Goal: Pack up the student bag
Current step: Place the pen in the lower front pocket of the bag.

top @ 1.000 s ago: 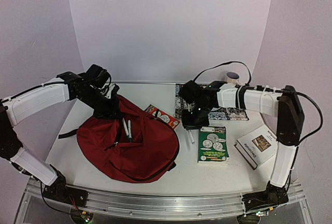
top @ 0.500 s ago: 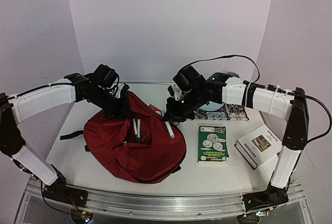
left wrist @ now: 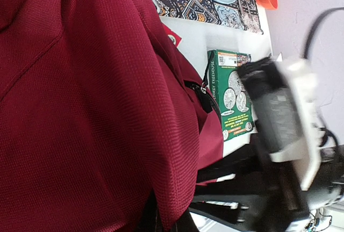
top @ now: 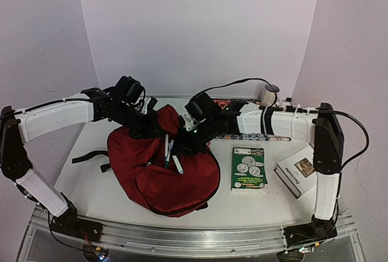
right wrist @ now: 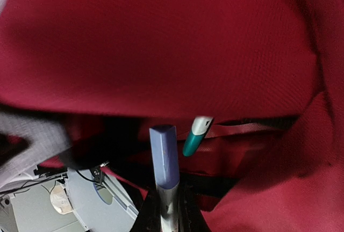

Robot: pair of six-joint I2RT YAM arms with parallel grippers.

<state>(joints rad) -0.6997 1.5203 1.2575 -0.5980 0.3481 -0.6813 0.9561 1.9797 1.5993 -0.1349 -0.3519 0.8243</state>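
Note:
The dark red student bag (top: 163, 174) lies on the table left of centre with its top opening held up. My left gripper (top: 147, 130) is shut on the bag's upper edge; in the left wrist view the red fabric (left wrist: 97, 108) is pinched between its jaws (left wrist: 166, 222). My right gripper (top: 183, 147) is shut on a marker with a blue cap (right wrist: 164, 159) and holds it at the dark opening. A teal-tipped pen (right wrist: 195, 136) sticks out of the bag beside it. Two pens (top: 167, 150) stand in the opening.
A green book (top: 249, 168) and a white book (top: 300, 171) lie right of the bag. A patterned mat (top: 251, 135) lies under my right arm. A cup stands at the back right. The white table edge (top: 79, 171) runs left of the bag.
My right gripper has lifted the marker from the table and swung left to the bag's opening. My left gripper has pulled the bag's edge up and to the right.

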